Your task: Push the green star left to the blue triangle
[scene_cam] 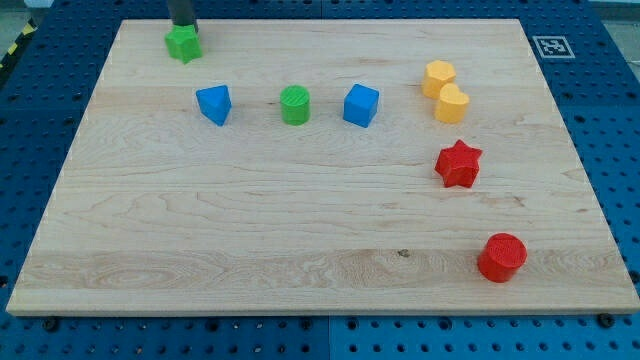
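The green star (183, 44) lies near the board's top left, up and to the left of the blue triangle (214, 104), with a clear gap between them. My rod comes down from the view's top edge, and my tip (184, 27) sits right behind the green star, at its top side, seemingly touching it. The tip is well above the blue triangle.
A green cylinder (295, 104) and a blue cube (361, 104) lie in a row to the right of the blue triangle. Two yellow blocks (438, 77) (452, 103), a red star (459, 164) and a red cylinder (501, 257) are on the right side. The wooden board (320, 230) has its top edge just behind the star.
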Available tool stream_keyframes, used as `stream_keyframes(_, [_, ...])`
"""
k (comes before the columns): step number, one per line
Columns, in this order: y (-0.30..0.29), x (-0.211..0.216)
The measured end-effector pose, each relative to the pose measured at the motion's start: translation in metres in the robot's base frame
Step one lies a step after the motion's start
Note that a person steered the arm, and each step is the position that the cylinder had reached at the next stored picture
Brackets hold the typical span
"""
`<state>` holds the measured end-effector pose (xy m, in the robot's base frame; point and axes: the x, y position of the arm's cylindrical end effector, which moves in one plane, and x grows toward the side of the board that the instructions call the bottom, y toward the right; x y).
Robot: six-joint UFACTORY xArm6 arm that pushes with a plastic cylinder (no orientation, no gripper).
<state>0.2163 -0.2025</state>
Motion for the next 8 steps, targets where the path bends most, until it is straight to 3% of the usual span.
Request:
stream_keyframes(4, [0.003,0.044])
stream_keyframes(8, [0.034,0.047])
